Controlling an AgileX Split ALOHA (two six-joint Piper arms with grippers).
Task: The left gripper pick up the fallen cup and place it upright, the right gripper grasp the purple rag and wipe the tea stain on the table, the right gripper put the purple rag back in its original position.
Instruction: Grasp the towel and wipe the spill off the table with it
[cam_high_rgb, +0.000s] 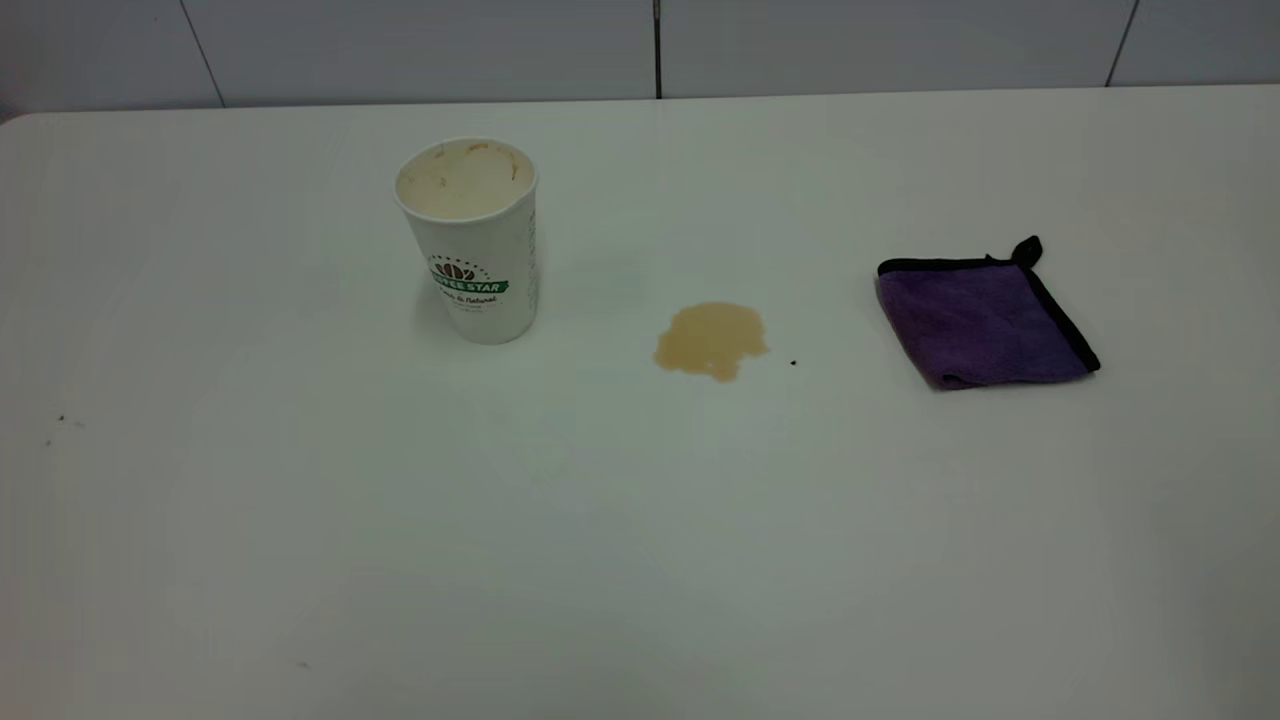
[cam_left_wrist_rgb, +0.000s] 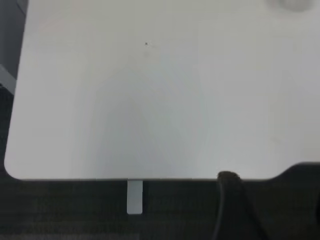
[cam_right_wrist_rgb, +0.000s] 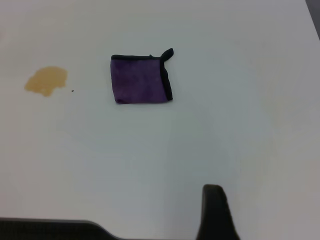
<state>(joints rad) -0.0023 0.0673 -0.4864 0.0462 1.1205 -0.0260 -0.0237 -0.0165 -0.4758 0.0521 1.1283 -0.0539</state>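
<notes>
Cup (cam_high_rgb: 470, 240) stands upright already, so grab the purple rag (cam_high_rgb: 985, 318) flat and drag it across the tea stain (cam_high_rgb: 711, 340); both pincers are open.

Very little of the robot shows. In the left wrist view, the left gripper (cam_left_wrist_rgb: 235, 210) appears only as a rounded, matte black part with one black finger beside it. In the right wrist view, the right gripper (cam_right_wrist_rgb: 216, 212) shows one black finger with a rounded tip, beside a flat black housing edge.
</notes>
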